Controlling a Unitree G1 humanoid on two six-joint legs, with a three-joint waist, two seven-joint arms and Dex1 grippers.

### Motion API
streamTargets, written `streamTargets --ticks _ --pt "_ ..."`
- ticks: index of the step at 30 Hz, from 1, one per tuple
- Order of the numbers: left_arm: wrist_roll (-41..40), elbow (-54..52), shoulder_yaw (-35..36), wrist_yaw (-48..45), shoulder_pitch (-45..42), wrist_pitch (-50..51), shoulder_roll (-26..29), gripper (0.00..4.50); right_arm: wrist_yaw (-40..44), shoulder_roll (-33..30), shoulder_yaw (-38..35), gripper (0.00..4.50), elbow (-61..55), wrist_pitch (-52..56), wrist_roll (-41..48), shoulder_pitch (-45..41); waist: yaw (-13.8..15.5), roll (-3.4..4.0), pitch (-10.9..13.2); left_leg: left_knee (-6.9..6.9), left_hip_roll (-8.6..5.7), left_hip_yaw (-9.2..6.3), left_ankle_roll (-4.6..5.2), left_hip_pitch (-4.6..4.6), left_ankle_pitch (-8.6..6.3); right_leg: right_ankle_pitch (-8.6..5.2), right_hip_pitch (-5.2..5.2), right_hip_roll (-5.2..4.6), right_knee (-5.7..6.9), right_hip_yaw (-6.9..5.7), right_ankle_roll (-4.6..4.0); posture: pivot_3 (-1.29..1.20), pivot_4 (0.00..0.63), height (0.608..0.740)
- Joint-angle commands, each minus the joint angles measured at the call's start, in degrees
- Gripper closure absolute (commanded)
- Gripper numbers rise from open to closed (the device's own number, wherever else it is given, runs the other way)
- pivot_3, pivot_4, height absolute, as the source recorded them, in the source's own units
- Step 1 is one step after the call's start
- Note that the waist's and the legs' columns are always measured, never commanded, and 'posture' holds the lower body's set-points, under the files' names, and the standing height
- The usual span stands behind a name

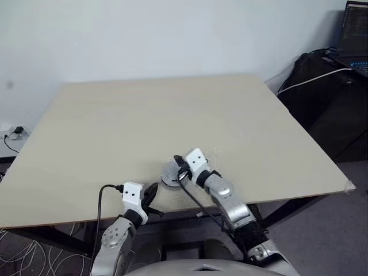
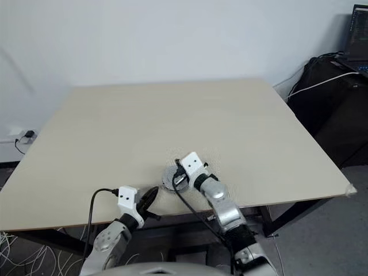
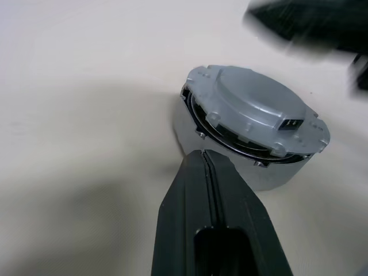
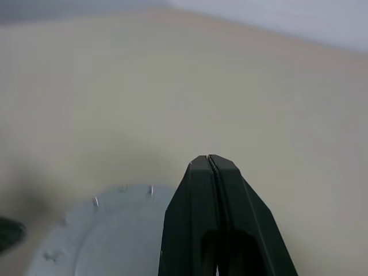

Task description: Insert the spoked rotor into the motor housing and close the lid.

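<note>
- I see a pale beige wooden surface (image 1: 172, 115) standing against a white wall, with both of my arms reaching onto its near edge.
- Near that near edge sits a round grey metal motor housing (image 3: 230, 167), a short cylinder standing upright on the surface.
- A grey ribbed disc-shaped lid (image 3: 256, 112) with small bumps round its rim and a dark rectangular slot lies on top of the housing; a dark gap shows between lid and housing wall, so I cannot tell if it is fully seated.
- I cannot make out the spoked rotor; the inside of the housing is hidden under the lid.
- My left pincer (image 3: 206, 158) has its two black fingers pressed together, holding nothing, tip just beside the housing wall.
- My right pincer (image 4: 210, 161) is likewise closed on nothing, poised above the lid's edge.
- To the far right, beside the surface, stand a dark bag (image 1: 322, 75) and a laptop (image 1: 355, 34).
</note>
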Motion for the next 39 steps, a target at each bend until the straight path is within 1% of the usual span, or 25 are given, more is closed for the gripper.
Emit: streamTargets --ticks 1,4,5,7,16,22,39 --pt "-0.70 -1.14 0.10 -0.99 -1.18 -0.57 0.49 4.50 9.26 -3.97 0.02 4.47 -4.14 2.99 4.37 -1.77 0.08 -0.01 0.00 0.00 0.00 0.00 0.00 0.00 0.00 0.00 0.01 0.00 -0.01 -0.01 0.00 0.00 0.000 0.740" --pt "-0.65 -0.62 0.16 -1.23 -1.53 -0.76 0.62 4.50 13.93 -6.29 0.78 3.87 -2.96 3.11 5.37 -3.31 0.08 0.00 0.01 -0.01 -0.01 0.01 0.00 0.00 0.00 0.00 0.00 0.00 -0.01 -0.02 -0.01 0.00 0.000 0.740" --pt "-0.65 -0.53 0.19 -1.24 -1.57 -0.81 0.65 4.50 16.20 -7.05 1.08 3.59 -2.11 3.20 5.88 -4.10 0.04 0.01 0.02 -0.01 0.00 0.01 0.00 0.00 0.00 0.00 -0.01 0.01 -0.01 -0.02 -0.01 0.00 0.000 0.740" --pt "-0.64 -0.38 0.28 -1.27 -1.65 -0.88 0.66 4.50 19.26 -7.96 1.45 2.89 -0.72 3.07 6.36 -5.28 0.06 0.00 0.02 -0.01 0.00 0.02 0.00 0.00 0.00 0.00 -0.01 0.01 0.00 -0.02 -0.01 0.00 0.000 0.740" --pt "-0.46 -0.80 0.63 -1.04 -1.04 -1.12 0.62 4.50 26.96 -8.55 1.81 0.01 7.03 3.94 6.65 -10.83 0.55 -0.02 0.03 -0.01 -0.02 0.02 0.01 -0.01 0.00 0.01 -0.02 0.00 -0.02 -0.02 -0.01 0.00 0.000 0.740" --pt "-0.30 -1.35 0.64 -0.79 -0.73 -1.09 0.65 4.50 32.00 -9.37 1.62 0.01 10.96 6.72 7.59 -14.04 0.56 -0.02 0.03 -0.01 -0.02 0.02 0.00 -0.01 0.00 0.01 -0.01 -0.01 -0.01 -0.02 -0.01 0.00 0.000 0.740" --pt "-0.38 -2.11 0.98 0.21 -0.14 -1.25 0.69 4.50 32.88 -7.80 2.11 0.01 20.14 4.23 5.12 -17.40 0.52 -0.01 0.02 -0.02 -0.02 0.03 -0.01 -0.01 -0.01 0.02 -0.03 -0.01 0.00 -0.01 -0.02 0.00 0.000 0.740"
